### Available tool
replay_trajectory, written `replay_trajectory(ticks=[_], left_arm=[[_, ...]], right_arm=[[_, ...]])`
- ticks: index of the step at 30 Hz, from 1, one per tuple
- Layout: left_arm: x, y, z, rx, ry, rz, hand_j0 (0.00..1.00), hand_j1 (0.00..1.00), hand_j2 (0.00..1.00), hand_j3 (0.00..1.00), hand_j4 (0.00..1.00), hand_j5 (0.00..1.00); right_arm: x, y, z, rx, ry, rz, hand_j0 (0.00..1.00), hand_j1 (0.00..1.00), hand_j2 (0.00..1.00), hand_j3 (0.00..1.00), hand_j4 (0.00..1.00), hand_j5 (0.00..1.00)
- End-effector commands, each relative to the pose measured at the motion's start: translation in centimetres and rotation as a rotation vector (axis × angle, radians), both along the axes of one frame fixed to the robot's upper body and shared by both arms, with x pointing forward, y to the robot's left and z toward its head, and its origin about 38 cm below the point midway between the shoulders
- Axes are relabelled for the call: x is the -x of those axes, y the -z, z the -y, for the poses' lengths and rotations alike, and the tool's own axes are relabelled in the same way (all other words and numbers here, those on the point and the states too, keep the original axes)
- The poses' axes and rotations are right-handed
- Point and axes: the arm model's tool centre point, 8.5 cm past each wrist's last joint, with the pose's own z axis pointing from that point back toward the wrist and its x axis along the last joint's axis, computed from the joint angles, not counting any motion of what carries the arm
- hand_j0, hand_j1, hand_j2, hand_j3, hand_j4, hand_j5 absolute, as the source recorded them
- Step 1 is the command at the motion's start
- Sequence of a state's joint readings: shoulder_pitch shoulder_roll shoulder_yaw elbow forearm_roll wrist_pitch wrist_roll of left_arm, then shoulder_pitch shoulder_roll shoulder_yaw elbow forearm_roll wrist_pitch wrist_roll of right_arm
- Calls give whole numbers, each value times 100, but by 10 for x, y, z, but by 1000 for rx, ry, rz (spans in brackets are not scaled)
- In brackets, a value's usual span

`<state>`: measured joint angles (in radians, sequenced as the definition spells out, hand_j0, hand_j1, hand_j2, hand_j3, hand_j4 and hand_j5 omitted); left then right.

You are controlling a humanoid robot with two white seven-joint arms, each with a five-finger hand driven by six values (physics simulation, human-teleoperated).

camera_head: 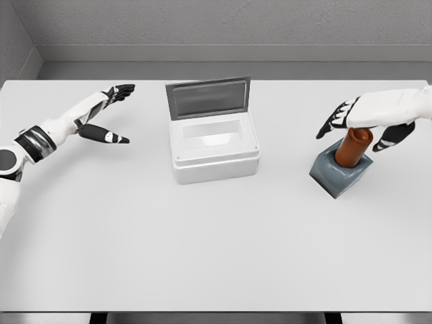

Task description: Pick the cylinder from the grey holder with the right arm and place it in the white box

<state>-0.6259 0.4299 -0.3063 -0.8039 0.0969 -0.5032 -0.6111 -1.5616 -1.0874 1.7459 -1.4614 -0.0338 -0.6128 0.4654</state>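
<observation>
Our right hand (368, 121), fingers spread and holding nothing, hovers at right of frame; the brown upright cylinder (354, 148) stands just below it in the grey block holder (339, 171); the lidded white box (214, 146) sits centre-frame, leftward.

White table (202, 256), grey textured walls (223, 20)

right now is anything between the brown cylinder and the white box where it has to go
Nothing visible does. The brown cylinder stands in the grey holder with bare table between it and the white box. The box lid is raised at the back, so the opening is clear. The right hand is over the cylinder.
</observation>
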Motion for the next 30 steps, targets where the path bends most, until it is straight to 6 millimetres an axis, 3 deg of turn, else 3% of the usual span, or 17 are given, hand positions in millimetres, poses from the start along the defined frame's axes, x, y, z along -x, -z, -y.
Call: replay_trajectory(ticks=[1,8,10,14,23,30], left_arm=[[0,0,1,9,-2,0,100,100,100,100,100,100],[-1,0,0,14,-5,-3,100,100,100,100,100,100],[-1,-1,0,15,-5,-2,100,100,100,100,100,100],[-1,-1,1,16,-3,-1,100,100,100,100,100,100],[-1,0,2,16,-2,-1,100,100,100,100,100,100],[-2,0,4,18,0,-1,100,100,100,100,100,100]], right_arm=[[-3,-1,2,1,12,3,91,91,91,91,91,91],[1,14,13,21,35,-32,89,89,89,89,89,89],[0,11,14,18,41,-26,77,77,77,77,77,77],[-2,8,14,15,40,-18,74,74,74,74,74,74],[0,9,17,23,46,-22,44,44,44,44,44,44],[0,10,16,27,43,-26,34,34,34,34,34,34]])
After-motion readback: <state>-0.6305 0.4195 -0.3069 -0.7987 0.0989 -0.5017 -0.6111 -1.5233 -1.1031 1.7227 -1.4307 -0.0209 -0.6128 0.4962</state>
